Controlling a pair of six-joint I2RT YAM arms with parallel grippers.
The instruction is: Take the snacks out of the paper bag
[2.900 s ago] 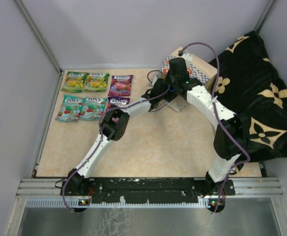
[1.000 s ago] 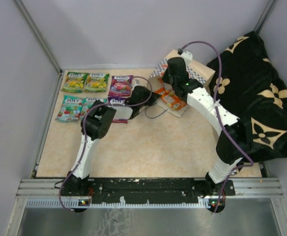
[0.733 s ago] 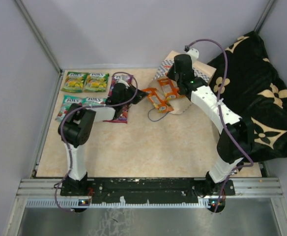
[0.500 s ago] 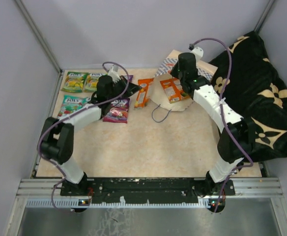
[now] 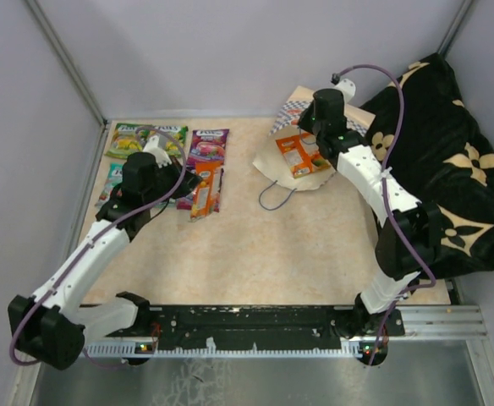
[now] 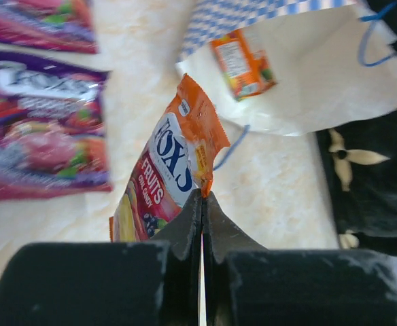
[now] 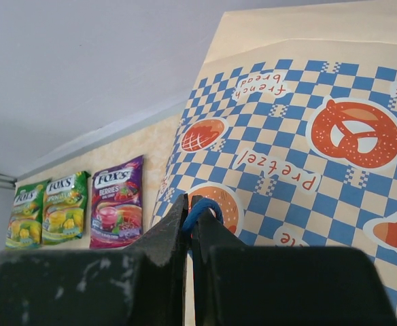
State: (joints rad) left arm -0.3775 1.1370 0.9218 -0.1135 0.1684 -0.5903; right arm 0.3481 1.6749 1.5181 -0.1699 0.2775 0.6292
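Note:
My left gripper (image 6: 202,195) is shut on the corner of an orange-red FOX'S pouch (image 6: 175,166). It holds that pouch (image 5: 205,191) high over the purple snacks (image 5: 206,145). Green-yellow pouches (image 5: 129,139) and a teal one (image 5: 112,183) lie further left, partly behind my arm. The paper bag (image 5: 291,110) lies on its side at the back. A second orange pouch (image 5: 296,156) shows in its open mouth. My right gripper (image 7: 190,204) is shut on the bag's blue cord handle (image 7: 202,209), above the checkered side (image 7: 307,136).
A black cloth with tan flowers (image 5: 450,169) fills the right side beside the bag. The bag's other blue cord loop (image 5: 272,197) trails on the table in front of its mouth. Grey walls close in the back and left.
My left arm has swung left, carrying the orange pouch from the bag's mouth to above the purple snacks. The right gripper stays on the bag handle, shifted slightly back.

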